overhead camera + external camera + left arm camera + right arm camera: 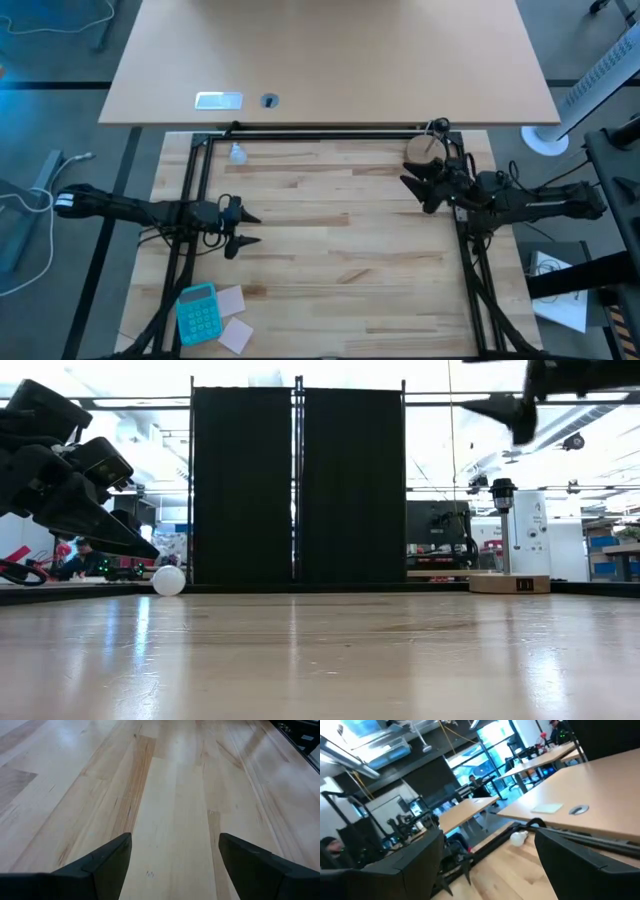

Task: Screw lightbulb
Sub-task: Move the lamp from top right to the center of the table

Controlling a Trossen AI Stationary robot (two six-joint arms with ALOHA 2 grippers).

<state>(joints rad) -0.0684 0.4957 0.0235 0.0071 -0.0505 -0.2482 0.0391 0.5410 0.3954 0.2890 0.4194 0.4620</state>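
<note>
High view: we find the lightbulb (238, 153) lying on the bench (330, 260) at its far edge, just beside the black frame rail (320, 135) and near the far left corner. It is untouched.

The left gripper (243, 228) hovers over bare boards nearer than the lightbulb and apart from it, jaws apart and empty. The right gripper (418, 185) hangs well apart from the lightbulb, beside the wooden stand (424, 150), jaws likewise apart and empty.

Handling, in our judgement: the lightbulb is light, glossy and round, so it will likely slip or roll if nudged, and its shell may crack under a hard squeeze. We would take it across the globe at its widest part, leaving the neck free for the socket.

Clearances: the rail directly behind the lightbulb limits approach from the far side. The bench between lightbulb and stand lies open. A calculator (197, 313) and paper notes (233, 317) sit at the near edge, well apart from the lightbulb.
</note>
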